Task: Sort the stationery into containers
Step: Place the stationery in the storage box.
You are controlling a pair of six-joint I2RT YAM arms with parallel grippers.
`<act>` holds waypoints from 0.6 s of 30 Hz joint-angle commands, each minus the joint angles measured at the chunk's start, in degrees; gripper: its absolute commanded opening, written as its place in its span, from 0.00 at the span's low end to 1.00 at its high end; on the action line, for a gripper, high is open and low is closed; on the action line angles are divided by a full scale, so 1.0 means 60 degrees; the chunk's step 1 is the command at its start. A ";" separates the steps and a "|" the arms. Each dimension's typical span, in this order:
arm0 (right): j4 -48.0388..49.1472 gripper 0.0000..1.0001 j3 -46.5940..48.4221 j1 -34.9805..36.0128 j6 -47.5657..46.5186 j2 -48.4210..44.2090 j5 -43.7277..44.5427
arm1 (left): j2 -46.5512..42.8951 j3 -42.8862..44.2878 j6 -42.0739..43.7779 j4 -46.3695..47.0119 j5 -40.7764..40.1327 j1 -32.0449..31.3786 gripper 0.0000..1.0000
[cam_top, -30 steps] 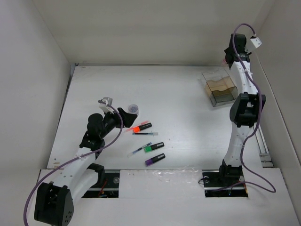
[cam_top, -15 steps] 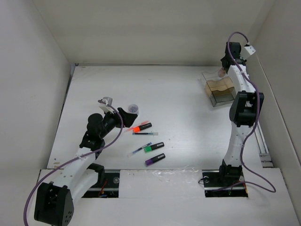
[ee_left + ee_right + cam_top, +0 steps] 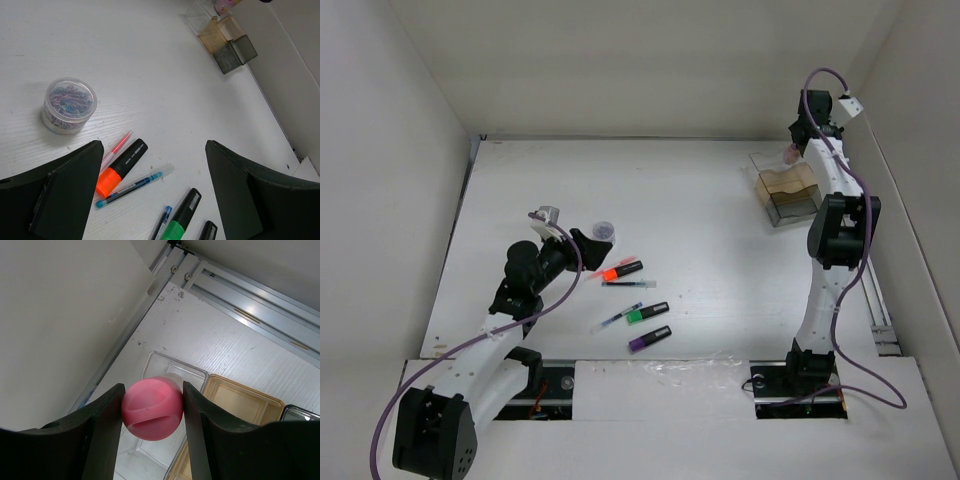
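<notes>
My right gripper (image 3: 152,412) is shut on the pink-topped jar (image 3: 151,405), which hangs over the clear end compartment of the smoky organiser (image 3: 243,401) at the back right (image 3: 788,192). My left gripper (image 3: 153,150) stands open well above the table with nothing between its fingers. Below it lie the orange highlighter (image 3: 121,167), a dark-blue pen (image 3: 131,188), the green highlighter (image 3: 181,220) and a second blue pen (image 3: 162,222). The purple highlighter (image 3: 648,338) lies nearest the table's front. The left gripper (image 3: 588,243) sits just left of this group.
A round clear tub of coloured paper clips (image 3: 68,104) stands left of the highlighters. A thin pink-red pen (image 3: 116,146) lies against the orange highlighter. White walls close in the table, and a metal rail (image 3: 245,295) runs along the right side.
The right gripper with the jar came down and leftward to the organiser's far end, then held still. The left arm and the items on the table have not moved.
</notes>
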 commanded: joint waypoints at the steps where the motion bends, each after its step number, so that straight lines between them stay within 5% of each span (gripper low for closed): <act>1: 0.0668 0.44 0.0111 0.0024 -0.0053 0.0027 0.0235 | -0.0099 0.0055 0.0131 0.0516 0.0228 -0.0022 0.81; 18: 0.0450 0.62 0.0111 0.0024 0.0035 -0.0720 -0.0439 | -0.0582 -0.0121 0.0131 0.0428 -0.0153 -0.0022 0.82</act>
